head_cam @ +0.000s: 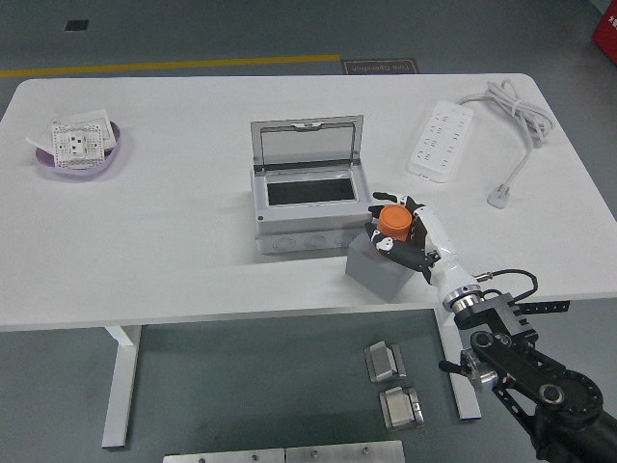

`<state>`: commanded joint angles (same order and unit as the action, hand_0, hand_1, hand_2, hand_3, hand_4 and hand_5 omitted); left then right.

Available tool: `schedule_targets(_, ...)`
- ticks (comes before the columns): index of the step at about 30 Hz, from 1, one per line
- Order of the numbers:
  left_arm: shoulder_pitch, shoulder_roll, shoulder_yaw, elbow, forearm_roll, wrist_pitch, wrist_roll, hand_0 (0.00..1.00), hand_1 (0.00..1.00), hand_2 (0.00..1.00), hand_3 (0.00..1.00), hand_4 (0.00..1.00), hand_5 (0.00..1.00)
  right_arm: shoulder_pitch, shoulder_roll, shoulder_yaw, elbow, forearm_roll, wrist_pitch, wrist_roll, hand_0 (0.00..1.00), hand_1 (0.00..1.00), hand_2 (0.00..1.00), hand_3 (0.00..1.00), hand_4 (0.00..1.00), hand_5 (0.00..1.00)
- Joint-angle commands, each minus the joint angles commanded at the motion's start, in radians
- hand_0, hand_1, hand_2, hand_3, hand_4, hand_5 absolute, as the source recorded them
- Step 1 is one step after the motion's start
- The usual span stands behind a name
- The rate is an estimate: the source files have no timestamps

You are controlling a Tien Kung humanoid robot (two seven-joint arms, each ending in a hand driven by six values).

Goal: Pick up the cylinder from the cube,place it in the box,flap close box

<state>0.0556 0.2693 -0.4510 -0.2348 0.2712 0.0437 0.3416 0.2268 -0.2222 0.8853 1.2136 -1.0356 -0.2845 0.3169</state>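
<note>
The setting appears to be a robotics lab or workshop: a white table (193,241) stands on grey flooring marked with a yellow line (169,66), with metal plates (386,362) below.

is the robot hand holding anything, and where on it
The right hand grips the orange cylinder around its sides, atop the grey cube.
</note>
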Motion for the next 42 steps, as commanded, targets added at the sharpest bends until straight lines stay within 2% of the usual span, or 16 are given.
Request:
schedule_targets(2, 0.0, 0.0, 0.0, 0.0, 0.0, 0.0, 0.0, 0.747, 0.742, 0.705, 0.818, 0.822, 0.404, 0.0, 0.0, -0.001, 0.0, 0.002, 0.0, -0.001, 0.733, 0.695, 0.629, 0.669, 0.497, 0.002)
schedule_targets(3, 0.0, -0.001, 0.0, 0.0, 0.0, 0.0, 0.0, 0.747, 0.742, 0.704, 0.817, 0.822, 0.403, 0.0, 0.0, -0.002, -0.001, 0.004, 0.0, -0.001, 0.722, 0.678, 0.609, 0.656, 0.444, 0.002)
schedule_targets(8, 0.0, -0.003, 0.001, -0.001, 0.0, 0.001, -0.002, 0.747, 0.742, 0.704, 0.817, 0.822, 0.403, -0.003, -0.001, -0.004, -0.002, 0.022, 0.002, 0.0, 0.722, 0.678, 0.609, 0.656, 0.444, 0.002)
schedule_targets(9, 0.0, -0.003, 0.001, -0.001, 0.0, 0.001, -0.002, 0.747, 0.742, 0.704, 0.818, 0.821, 0.403, -0.004, -0.002, -0.005, -0.002, 0.025, 0.002, 0.0, 0.734, 0.676, 0.571, 0.649, 0.39, 0.002)
schedule_targets(14, 0.0, -0.004, 0.001, -0.001, 0.0, 0.002, -0.003, 0.747, 0.742, 0.704, 0.818, 0.821, 0.403, -0.005, -0.005, -0.005, 0.005, 0.037, 0.001, 0.002, 0.734, 0.676, 0.571, 0.649, 0.39, 0.002)
schedule_targets(15, 0.0, -0.004, 0.001, -0.001, 0.0, 0.002, -0.004, 0.746, 0.741, 0.704, 0.817, 0.821, 0.402, -0.005, -0.005, -0.004, 0.007, 0.039, 0.001, 0.002, 0.756, 0.668, 0.517, 0.585, 0.264, 0.002)
schedule_targets(20, -0.001, -0.005, 0.002, -0.001, -0.001, 0.003, -0.007, 0.746, 0.741, 0.704, 0.817, 0.821, 0.402, -0.003, -0.009, 0.002, 0.018, 0.042, 0.002, 0.005, 0.756, 0.668, 0.517, 0.585, 0.264, 0.002)
schedule_targets(21, -0.001, -0.005, 0.003, -0.001, -0.002, 0.004, -0.007, 0.746, 0.741, 0.702, 0.817, 0.82, 0.402, -0.003, -0.009, 0.005, 0.02, 0.041, 0.003, 0.006, 0.735, 0.6, 0.444, 0.386, 0.148, 0.002)
schedule_targets(26, 0.0, -0.006, 0.007, -0.001, -0.004, 0.005, -0.01, 0.746, 0.741, 0.702, 0.817, 0.82, 0.402, 0.0, -0.01, 0.017, 0.024, 0.038, 0.004, 0.008, 0.735, 0.6, 0.444, 0.386, 0.148, 0.002)
schedule_targets(27, 0.0, -0.006, 0.008, -0.001, -0.005, 0.006, -0.011, 0.746, 0.741, 0.703, 0.816, 0.819, 0.4, 0.0, -0.011, 0.019, 0.024, 0.037, 0.004, 0.008, 0.749, 0.605, 0.444, 0.322, 0.127, 0.002)
schedule_targets(42, 0.0, -0.007, 0.017, -0.001, -0.009, 0.007, -0.013, 0.744, 0.739, 0.699, 0.815, 0.816, 0.397, 0.013, -0.014, 0.039, 0.035, 0.014, 0.0, 0.006, 0.757, 0.625, 0.478, 0.31, 0.152, 0.002)
